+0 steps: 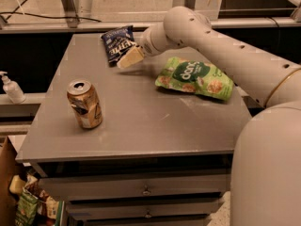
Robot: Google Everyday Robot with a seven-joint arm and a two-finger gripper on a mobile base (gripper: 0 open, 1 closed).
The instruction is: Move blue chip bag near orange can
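The blue chip bag (118,42) lies at the far left part of the grey table (141,126), dark navy with white lettering. The orange can (84,103) stands upright and dented near the table's front left. My gripper (129,58) reaches in from the right on the white arm (221,46) and sits right at the bag's near right edge, just above the table. Its cream fingers (133,56) point left and down toward the bag.
A larger light-green snack bag (195,77) lies right of centre. A white pump bottle (11,87) stands on a ledge off the table's left. Drawers are under the table front. Snack packets sit in a box at the lower left (26,206).
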